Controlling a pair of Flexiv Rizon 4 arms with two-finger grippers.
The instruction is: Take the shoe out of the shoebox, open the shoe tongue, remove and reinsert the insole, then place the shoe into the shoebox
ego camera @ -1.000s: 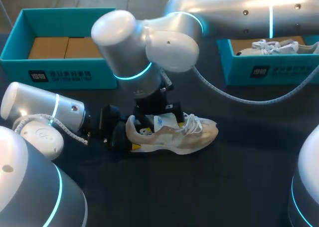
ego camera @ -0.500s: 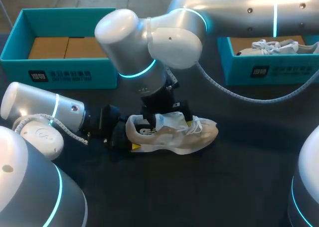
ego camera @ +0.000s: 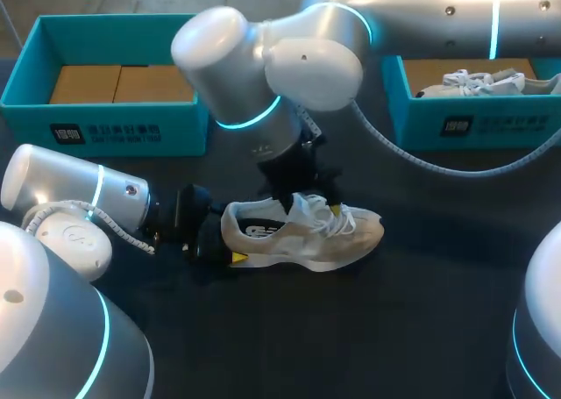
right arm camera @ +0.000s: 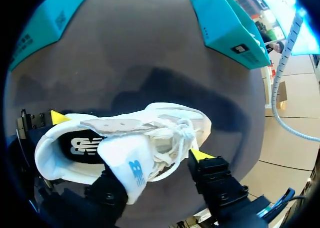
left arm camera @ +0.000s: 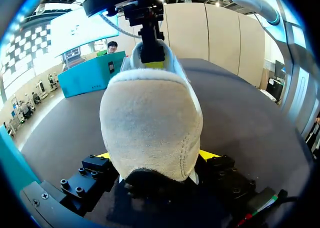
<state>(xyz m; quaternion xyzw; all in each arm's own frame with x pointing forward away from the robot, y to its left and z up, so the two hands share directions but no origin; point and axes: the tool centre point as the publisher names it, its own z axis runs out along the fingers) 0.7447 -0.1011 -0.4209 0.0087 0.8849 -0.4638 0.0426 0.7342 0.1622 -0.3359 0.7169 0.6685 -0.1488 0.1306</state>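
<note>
The left gripper (left arm camera: pixel 157 155) clamped the shoe (ego camera: pixel 302 241) by its heel, at the 9 o'clock end, probably to steady it on the table (ego camera: pixel 368 329). The right gripper (right arm camera: pixel 154 168) stood wide around the raised tongue (right arm camera: pixel 125 165), apparently to open it. The shoebox (ego camera: pixel 105 132) lay at 11 o'clock.

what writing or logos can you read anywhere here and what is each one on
Left teal cardboard box, black label: white print, too small to read.
Right teal cardboard box, black label: white print, too small to read.
Black insole inside the beige and white sneaker: a white logo, no plain word.
White tongue: a blue logo, no plain word.
No numbers or signs.
</note>
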